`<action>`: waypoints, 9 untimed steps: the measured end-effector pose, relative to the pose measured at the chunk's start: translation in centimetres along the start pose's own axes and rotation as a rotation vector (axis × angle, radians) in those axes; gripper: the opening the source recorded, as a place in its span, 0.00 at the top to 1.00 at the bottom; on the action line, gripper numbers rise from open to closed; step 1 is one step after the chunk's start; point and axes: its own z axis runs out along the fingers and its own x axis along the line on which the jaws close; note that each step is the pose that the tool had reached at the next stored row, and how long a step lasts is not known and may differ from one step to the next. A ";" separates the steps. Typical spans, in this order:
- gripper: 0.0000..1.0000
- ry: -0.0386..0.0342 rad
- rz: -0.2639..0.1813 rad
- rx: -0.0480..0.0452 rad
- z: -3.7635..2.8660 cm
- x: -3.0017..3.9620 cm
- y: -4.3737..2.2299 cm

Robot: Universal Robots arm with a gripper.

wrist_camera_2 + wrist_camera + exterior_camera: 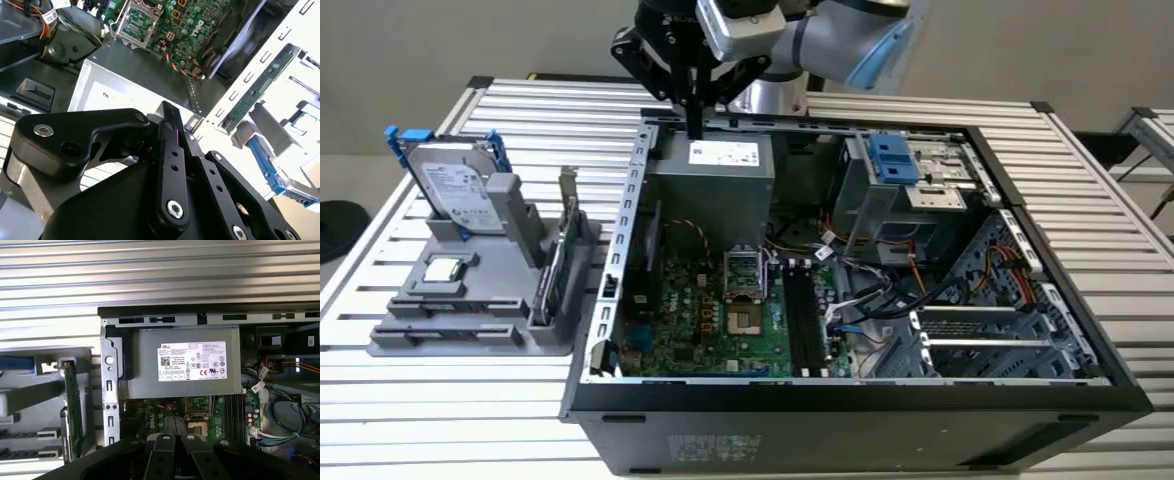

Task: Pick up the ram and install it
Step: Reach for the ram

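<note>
Exterior view: the pincer (698,122) hung over the case's (854,430) rear edge, above the power supply (714,165). It pointed straight down, clenched on nothing. The memory slots (803,320) looked bare, so nothing was installed.

Second wrist view: the ram (257,90) sat outside the case wall, ungrasped.

First wrist view: the ram stood on edge in its stand (35,400), apart from the pincer. The pickup was not yet done.

Ram (257,90), long thin green board, edgewise in grey holder (260,117)
</note>
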 end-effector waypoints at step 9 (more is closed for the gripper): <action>1.00 0.0000 0.000 0.0001 -0.03 1.23 -0.09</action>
